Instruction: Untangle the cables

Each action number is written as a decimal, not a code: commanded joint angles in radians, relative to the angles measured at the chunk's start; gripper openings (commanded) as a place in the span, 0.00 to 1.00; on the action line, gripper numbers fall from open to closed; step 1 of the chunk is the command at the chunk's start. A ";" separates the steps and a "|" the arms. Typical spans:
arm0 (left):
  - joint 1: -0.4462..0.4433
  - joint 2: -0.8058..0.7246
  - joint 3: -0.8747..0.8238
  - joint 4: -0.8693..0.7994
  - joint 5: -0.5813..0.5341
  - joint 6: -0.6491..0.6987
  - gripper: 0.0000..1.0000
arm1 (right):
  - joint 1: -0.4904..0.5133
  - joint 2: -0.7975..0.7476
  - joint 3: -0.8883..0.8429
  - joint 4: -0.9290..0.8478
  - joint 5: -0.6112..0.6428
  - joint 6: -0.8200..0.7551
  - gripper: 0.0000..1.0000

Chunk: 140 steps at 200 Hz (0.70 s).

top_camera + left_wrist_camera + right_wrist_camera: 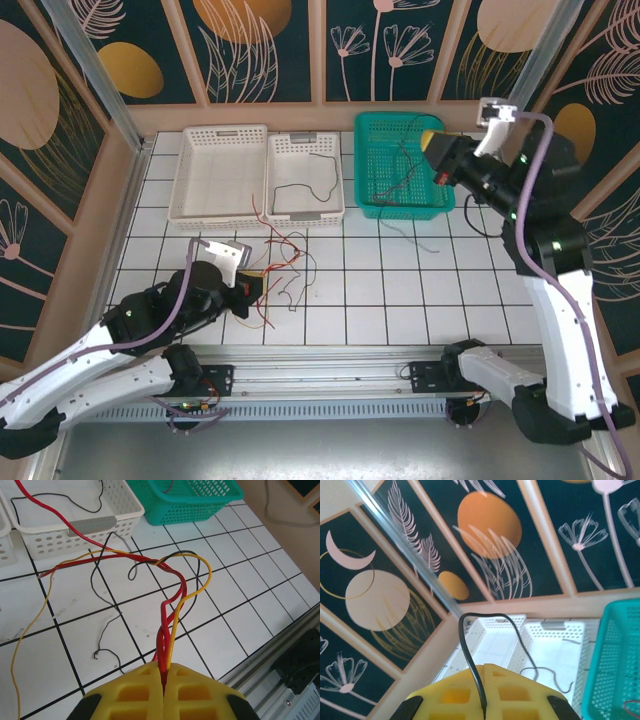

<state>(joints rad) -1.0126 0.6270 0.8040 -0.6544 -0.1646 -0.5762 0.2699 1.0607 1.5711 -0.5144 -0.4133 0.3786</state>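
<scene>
cables (278,262) are lying mostly tangled on the tabletop (450,285), sorting seemingly early; left gripper (164,672) jaws are pinching red and yellow strands (169,625), right gripper (485,690) jaws a black cable (464,645).

table (400,290): white, black grid | far side: white basket (220,214), second white basket (305,216), teal basket (405,211) | near-left: tangled cables (275,262)

2 white baskets (181,178), 1 teal basket (362,160)

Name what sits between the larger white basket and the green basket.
Between the larger white basket and the green basket sits a narrower white basket with a thin black cable in it; the top view shows this.
</scene>
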 commanded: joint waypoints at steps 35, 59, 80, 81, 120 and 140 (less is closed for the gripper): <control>0.004 -0.032 -0.011 0.030 0.008 0.019 0.00 | 0.016 0.181 0.058 0.180 -0.144 0.042 0.00; 0.003 -0.057 -0.015 0.034 0.010 0.019 0.00 | 0.061 0.272 0.088 0.235 -0.133 0.030 0.00; 0.003 -0.078 -0.016 0.039 0.009 0.017 0.00 | 0.118 0.380 0.169 0.225 -0.099 -0.016 0.00; 0.004 -0.079 -0.017 0.039 0.009 0.017 0.00 | 0.122 0.388 0.175 0.223 -0.098 -0.018 0.00; 0.003 -0.086 -0.019 0.039 0.008 0.015 0.00 | 0.185 0.592 0.361 0.155 -0.046 -0.096 0.00; 0.004 -0.084 -0.020 0.040 0.008 0.016 0.00 | 0.186 0.669 0.410 0.147 -0.053 -0.110 0.00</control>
<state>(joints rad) -1.0126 0.5468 0.7925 -0.6460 -0.1646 -0.5766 0.4545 1.6630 1.9087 -0.3542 -0.4843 0.3191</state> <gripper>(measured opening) 0.060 0.047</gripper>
